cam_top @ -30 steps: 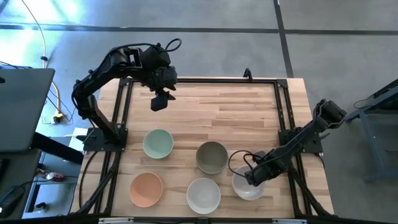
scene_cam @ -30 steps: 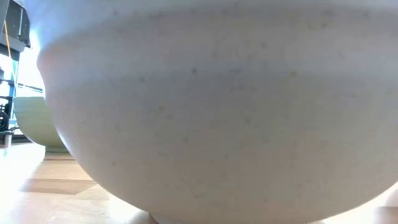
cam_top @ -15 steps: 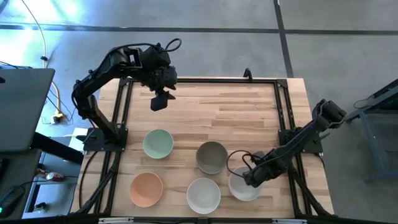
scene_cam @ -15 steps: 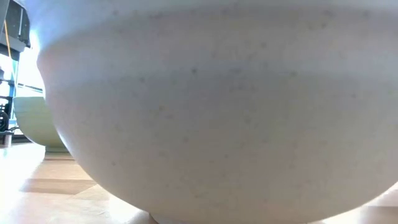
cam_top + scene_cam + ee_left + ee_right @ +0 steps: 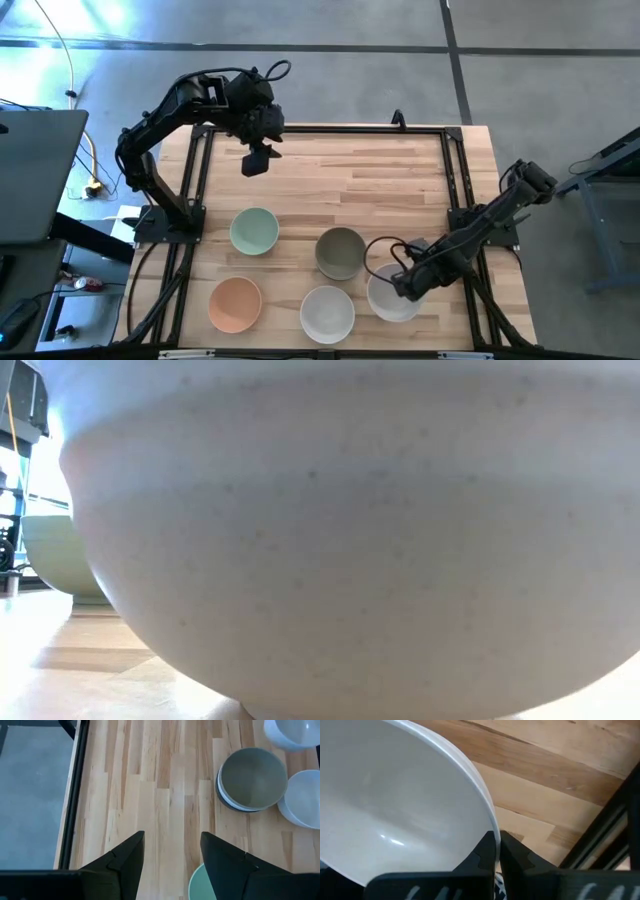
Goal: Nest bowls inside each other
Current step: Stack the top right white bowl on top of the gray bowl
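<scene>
Five bowl places show in the high view: mint green bowl [image 5: 254, 231], grey bowl [image 5: 340, 252], peach-orange bowl [image 5: 235, 304], a white bowl [image 5: 327, 313] and a second white bowl [image 5: 388, 297]. In the left wrist view the grey bowl [image 5: 252, 779] sits inside a dark bowl whose rim [image 5: 223, 800] peeks out below it. My right gripper [image 5: 405, 283] is shut on the second white bowl, near the table's right near corner. My left gripper [image 5: 257, 160] hangs open, high over the far left of the table. My right gripper pinches the white bowl's rim [image 5: 491, 825] on the side toward the table's right, one finger [image 5: 485, 854] inside the bowl and the other finger [image 5: 516, 856] outside its wall. It comes slanting down from the right. Whether the bowl's base is on the table does not show.
The black metal frame rail [image 5: 470, 250] runs close beside my right arm. The near white bowl [image 5: 330, 540] fills the low view. Bare wood [image 5: 360, 180] spans the table's far half.
My right gripper has moved a little toward the table's left, taking the white bowl with it, closer to the grey bowl. The left arm has kept still.
</scene>
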